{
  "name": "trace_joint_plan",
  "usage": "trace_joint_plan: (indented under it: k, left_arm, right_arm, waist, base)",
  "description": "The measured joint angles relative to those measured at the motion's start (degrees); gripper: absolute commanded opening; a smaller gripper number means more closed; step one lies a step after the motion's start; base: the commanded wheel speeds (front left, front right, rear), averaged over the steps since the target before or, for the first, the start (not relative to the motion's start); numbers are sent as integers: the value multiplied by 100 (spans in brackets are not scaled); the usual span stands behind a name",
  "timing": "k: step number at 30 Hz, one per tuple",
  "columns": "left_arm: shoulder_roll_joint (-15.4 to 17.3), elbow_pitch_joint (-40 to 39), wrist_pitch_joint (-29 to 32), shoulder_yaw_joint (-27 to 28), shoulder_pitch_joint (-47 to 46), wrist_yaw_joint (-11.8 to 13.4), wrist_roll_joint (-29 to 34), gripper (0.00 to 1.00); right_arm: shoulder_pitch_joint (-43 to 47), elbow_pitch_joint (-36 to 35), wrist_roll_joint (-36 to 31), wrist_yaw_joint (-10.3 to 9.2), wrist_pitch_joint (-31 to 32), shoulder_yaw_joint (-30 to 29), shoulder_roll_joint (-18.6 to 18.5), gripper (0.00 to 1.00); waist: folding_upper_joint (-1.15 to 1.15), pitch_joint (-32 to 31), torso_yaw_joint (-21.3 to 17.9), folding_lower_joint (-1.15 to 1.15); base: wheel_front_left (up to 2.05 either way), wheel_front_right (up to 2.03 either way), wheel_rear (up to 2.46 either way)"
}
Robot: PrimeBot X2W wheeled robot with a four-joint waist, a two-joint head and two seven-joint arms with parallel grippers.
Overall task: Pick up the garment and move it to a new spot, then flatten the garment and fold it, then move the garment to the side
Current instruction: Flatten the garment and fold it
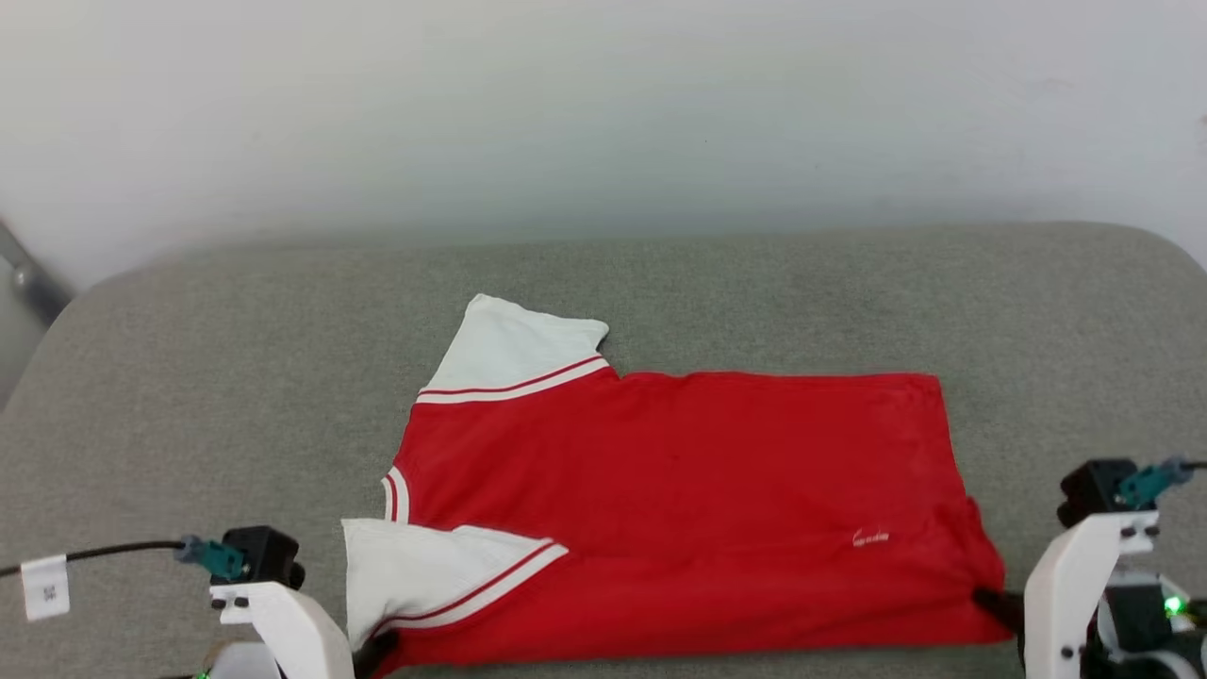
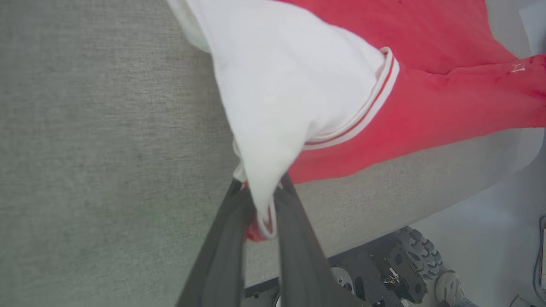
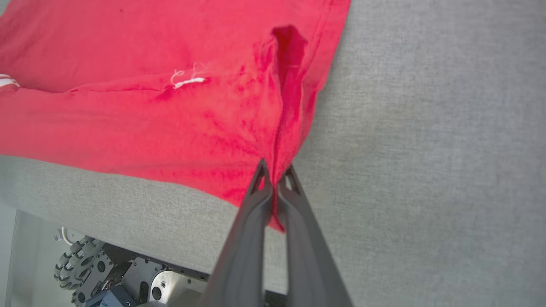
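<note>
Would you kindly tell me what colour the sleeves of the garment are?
White sleeves, edged with red-and-white stripes; clearest in the left wrist view.

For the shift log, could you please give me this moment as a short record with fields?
surface: grey cushioned surface
garment: lying sideways, plain red face up, sleeves toward the robot's left, hem toward its right
left gripper: shut on the near white sleeve
right gripper: shut on the near hem corner
marking: small white script near the hem
</note>
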Motion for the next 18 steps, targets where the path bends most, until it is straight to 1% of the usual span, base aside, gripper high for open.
trace_joint_plan:
  k: [1, 2, 3, 4, 7, 12, 15, 18]
  left_arm:
    - [-44, 56, -56, 15, 38, -2, -40, 0]
    - [-114, 130, -100, 37, 62, -3, -93, 13]
    - [-187, 197, -155, 38, 74, -8, -123, 60]
    - [-253, 272, -218, 42, 74, -33, -136, 100]
    - [-357, 502, -371, 69, 43, -110, -165, 100]
    - [-327, 577, -722, 222, -167, -229, -56, 100]
    - [-304, 534, -1056, 354, -339, -199, 120, 100]
    - [-305, 408, -1303, 434, -634, -53, 361, 100]
  right_arm:
    - [99, 12, -42, 0, -20, 2, 30, 0]
    - [195, 23, -48, 0, -112, -18, 86, 0]
    - [263, 42, -51, 0, -237, -41, 165, 42]
    - [307, 64, -87, 0, -343, -21, 207, 100]
    - [401, 54, -112, 0, -890, 15, 276, 100]
    - [398, -221, -330, 0, -2013, 88, 289, 100]
    - [392, -403, -534, 0, -2629, 85, 299, 100]
    - [302, -598, -767, 0, -3216, 3, 357, 100]
  waist:
    - [0, 7, -1, 0]
    - [0, 25, -1, 0]
    - [0, 48, 1, 0]
    - [0, 71, -1, 1]
    - [0, 115, -18, 0]
    - [0, 99, -145, 0]
    - [0, 56, -249, 0]
    - [0, 74, -371, 1]
  base:
    - [0, 0, 0]
    - [0, 0, 0]
    - [0, 0, 0]
    - [0, 0, 0]
    - [0, 0, 0]
    - [0, 0, 0]
    - [0, 0, 0]
    - [0, 0, 0]
